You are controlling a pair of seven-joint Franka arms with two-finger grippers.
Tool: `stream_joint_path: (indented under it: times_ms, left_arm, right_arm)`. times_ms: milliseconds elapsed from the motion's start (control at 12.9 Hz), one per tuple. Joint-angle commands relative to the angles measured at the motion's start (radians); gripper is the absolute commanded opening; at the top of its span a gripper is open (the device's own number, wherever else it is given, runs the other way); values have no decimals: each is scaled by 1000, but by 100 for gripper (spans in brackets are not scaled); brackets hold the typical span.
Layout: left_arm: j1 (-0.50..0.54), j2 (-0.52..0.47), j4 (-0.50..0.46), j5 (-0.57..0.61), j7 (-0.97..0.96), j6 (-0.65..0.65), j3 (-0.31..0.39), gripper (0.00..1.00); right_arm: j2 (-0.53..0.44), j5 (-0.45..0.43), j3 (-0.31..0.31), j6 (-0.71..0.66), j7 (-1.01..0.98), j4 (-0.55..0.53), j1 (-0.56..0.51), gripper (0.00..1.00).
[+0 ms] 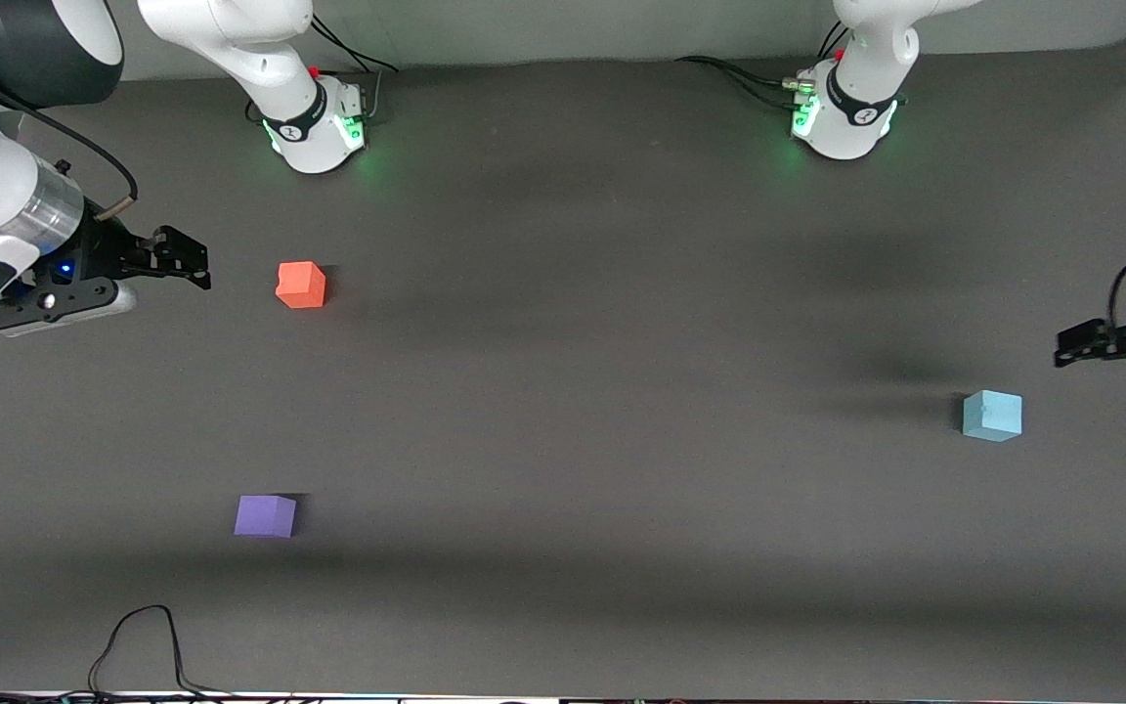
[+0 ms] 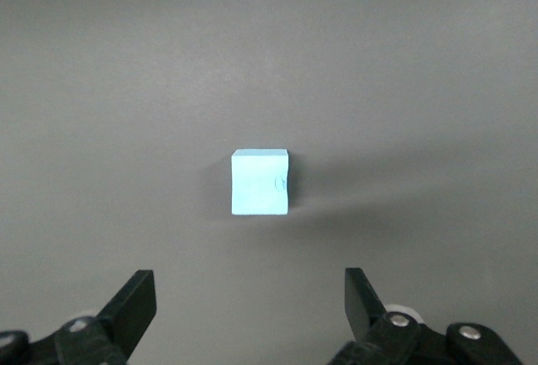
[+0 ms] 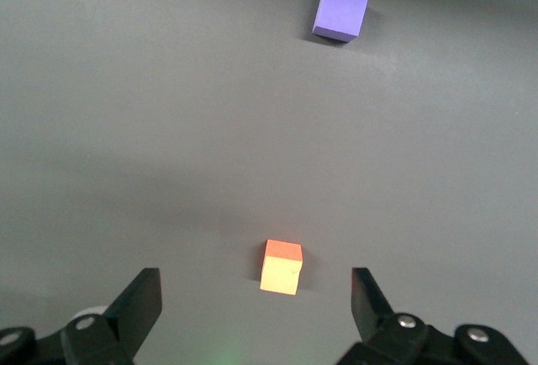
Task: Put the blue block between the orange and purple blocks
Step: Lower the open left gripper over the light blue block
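Dark grey table (image 1: pixel 563 391) seen from a high camera, with three small cubes spread across it and two white robot arms reaching in from the ends. Blue block (image 1: pixel 992 416) sits alone toward the left arm's end of the table, well apart from the other two cubes. Orange block (image 1: pixel 301 285) rests toward the right arm's end, closer to the robots' bases. Purple block (image 1: pixel 265 515) lies at the same end, nearer to the front camera than the orange one, with bare table between them. Left gripper (image 1: pixel 1076 344) hangs above the table just beside the blue block, its fingers spread wide and holding nothing. Right gripper (image 1: pixel 182 262) hovers near the orange block, fingers likewise spread apart and empty.
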Motion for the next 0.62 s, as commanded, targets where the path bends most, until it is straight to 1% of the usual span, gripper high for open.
stream_joint_path:
  times_ms: [0, 310, 466, 543]
  left_arm:
    - [6, 63, -37, 10, 31, 125, 0, 100]
    - [2, 207, -50, 9, 36, 312, -2, 100]
    - [1, 252, -76, 7, 36, 400, -2, 100]
    - [3, 267, -83, 7, 36, 409, -2, 100]
  right_arm:
    - [6, -9, -8, 0, 19, 18, 10, 100]
    - [3, -9, -12, -1, 14, 16, 10, 100]
    - [4, -10, -12, -1, 14, 13, 10, 100]
    - [4, -10, -12, -1, 14, 13, 8, 100]
